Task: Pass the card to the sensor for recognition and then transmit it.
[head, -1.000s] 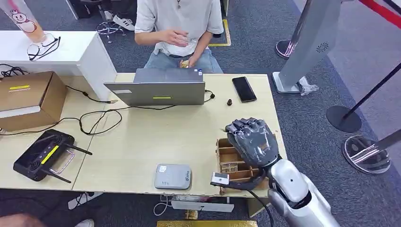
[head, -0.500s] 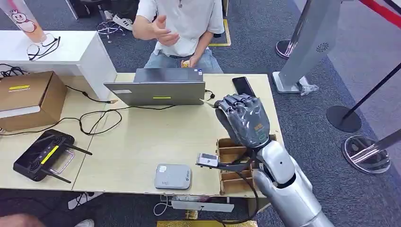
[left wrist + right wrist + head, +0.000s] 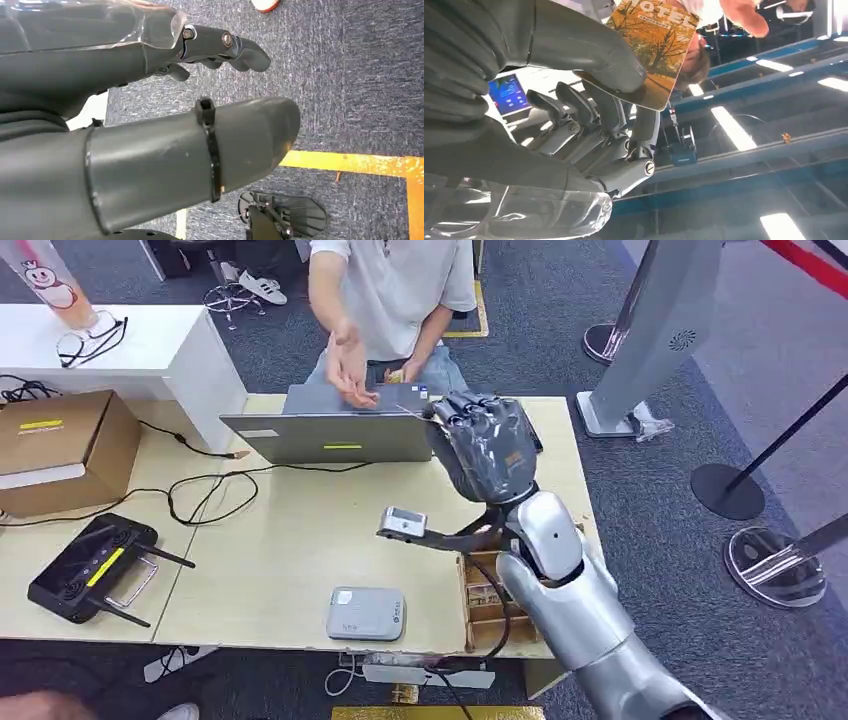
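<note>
Right hand [image 3: 487, 445], dark grey under a clear cover, was raised over the far edge of the pale wooden table [image 3: 300, 540], just beside the right end of the open grey laptop [image 3: 335, 430]. It pinched the orange autumn-print card [image 3: 655, 47] between thumb and a finger; the other fingers [image 3: 574, 107] were half curled below it. From the head camera only the card's thin edge [image 3: 405, 412] showed, pointing toward the laptop.

A person's open hand [image 3: 347, 365] hung just behind the laptop lid, palm up, near the card but apart from it.

The flat grey rounded sensor pad [image 3: 366, 612] lay at the near edge of the table, well apart from the laptop and from the card. Whether the card had been read there could not be told.

Left hand [image 3: 165, 125] hung over blue-grey carpet, holding nothing, fingers loosely curled; open or closed could not be told.

Risks, as judged:
- Grip looked shallow, on one corner of the card. A tug at an angle could twist it loose, to drop behind the laptop.
- Letting go before the person gripped would drop it too.
- The hand sat close to the laptop lid; a low forward reach could knock it.
- The brown cardboard divider tray [image 3: 482, 595], right of the laptop at the table's near corner, lay under the forearm; a careless retreat could clip it.
</note>
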Controlling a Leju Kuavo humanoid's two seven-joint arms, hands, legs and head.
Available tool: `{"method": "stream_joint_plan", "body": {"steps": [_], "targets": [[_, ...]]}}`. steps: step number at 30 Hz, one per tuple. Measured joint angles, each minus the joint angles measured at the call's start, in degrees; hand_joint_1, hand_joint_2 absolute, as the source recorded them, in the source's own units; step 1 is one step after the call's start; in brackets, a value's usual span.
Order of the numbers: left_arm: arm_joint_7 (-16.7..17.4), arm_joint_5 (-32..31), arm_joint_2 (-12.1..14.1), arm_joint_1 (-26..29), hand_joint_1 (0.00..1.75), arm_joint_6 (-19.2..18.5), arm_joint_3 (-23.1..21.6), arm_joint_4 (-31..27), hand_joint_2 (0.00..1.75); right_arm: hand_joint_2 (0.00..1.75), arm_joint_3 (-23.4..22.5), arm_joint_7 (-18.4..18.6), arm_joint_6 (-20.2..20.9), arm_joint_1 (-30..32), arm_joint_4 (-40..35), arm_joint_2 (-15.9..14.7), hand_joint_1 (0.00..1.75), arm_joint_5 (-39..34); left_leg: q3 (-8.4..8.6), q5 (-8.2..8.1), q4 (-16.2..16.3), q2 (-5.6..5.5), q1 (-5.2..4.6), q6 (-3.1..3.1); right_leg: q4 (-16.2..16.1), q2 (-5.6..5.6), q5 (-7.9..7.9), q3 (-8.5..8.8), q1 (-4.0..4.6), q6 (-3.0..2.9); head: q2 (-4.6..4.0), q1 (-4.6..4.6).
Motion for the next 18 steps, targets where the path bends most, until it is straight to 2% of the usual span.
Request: {"method": "stream_joint_plan", "body": {"steps": [10,18], "targets": [[1.05,-0.81,-0.31,-0.65,0.00,-0.02,-0.77,0.00,0.00,1.75,0.74,0.55,0.72,-4.75,8.73,4.53,1.75,0.17,0.00,0.00,0.00,0.00,0.00,0.00,0.00,0.00,0.00,0.00,0.00,0.00,0.00,0.00],[1.44,-1.14,-0.46,-0.90,0.00,-0.13,-1.42,0.00,0.00,1.75,2.05,0.29,1.29,-5.83,13.73,6.78,1.75,0.76,0.00,0.00,0.00,0.00,0.00,0.00,0.00,0.01,0.00,-0.01,0.00,0.00,0.00,0.00]]}}
